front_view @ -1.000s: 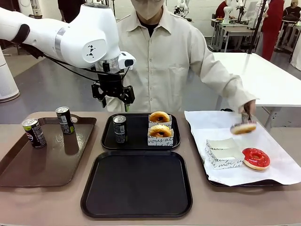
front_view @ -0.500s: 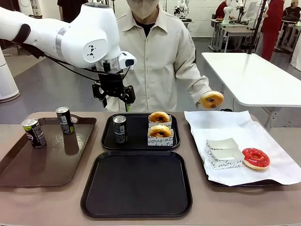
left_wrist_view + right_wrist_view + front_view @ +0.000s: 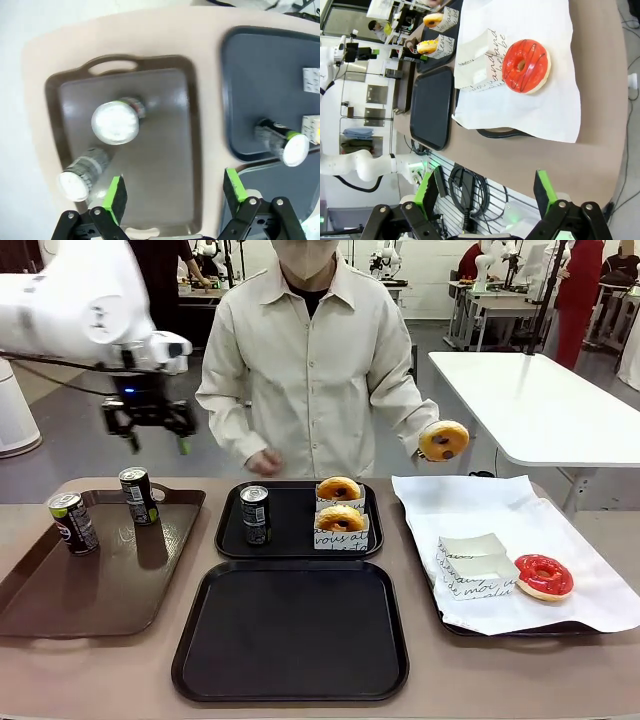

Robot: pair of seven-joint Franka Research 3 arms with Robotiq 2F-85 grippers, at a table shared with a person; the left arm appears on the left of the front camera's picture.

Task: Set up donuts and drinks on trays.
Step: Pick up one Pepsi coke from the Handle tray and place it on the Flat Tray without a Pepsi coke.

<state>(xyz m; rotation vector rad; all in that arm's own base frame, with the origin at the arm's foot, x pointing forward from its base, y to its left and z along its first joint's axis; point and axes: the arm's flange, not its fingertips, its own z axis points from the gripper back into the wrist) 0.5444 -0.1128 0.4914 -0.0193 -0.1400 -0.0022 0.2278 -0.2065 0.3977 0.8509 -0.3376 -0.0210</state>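
Note:
Two black trays lie mid-table: the near one [image 3: 290,630] is bare, the far one [image 3: 296,532] carries a dark can [image 3: 255,514] and two glazed donuts [image 3: 340,519] in white boxes. Two more cans [image 3: 73,522] [image 3: 138,495] stand on the brown tray [image 3: 100,585]. My left gripper [image 3: 150,432] hangs open and holds nothing, high over the brown tray's far end. From the left wrist, it [image 3: 175,187] looks down on both cans [image 3: 115,121]. The person's hand holds up a glazed donut [image 3: 443,440]. My right gripper [image 3: 486,189] is open off the table's edge, facing a red donut [image 3: 525,65].
At the right, a tray lined with white paper [image 3: 450,505] holds a red-iced donut [image 3: 544,576] and empty white boxes [image 3: 472,562]. The person stands at the far side, the other hand near the far black tray's back rim. A white table stands behind on the right.
My left arm has swung left, from above the far black tray to above the brown tray. The person lifted a glazed donut off the paper-lined tray and holds it up.

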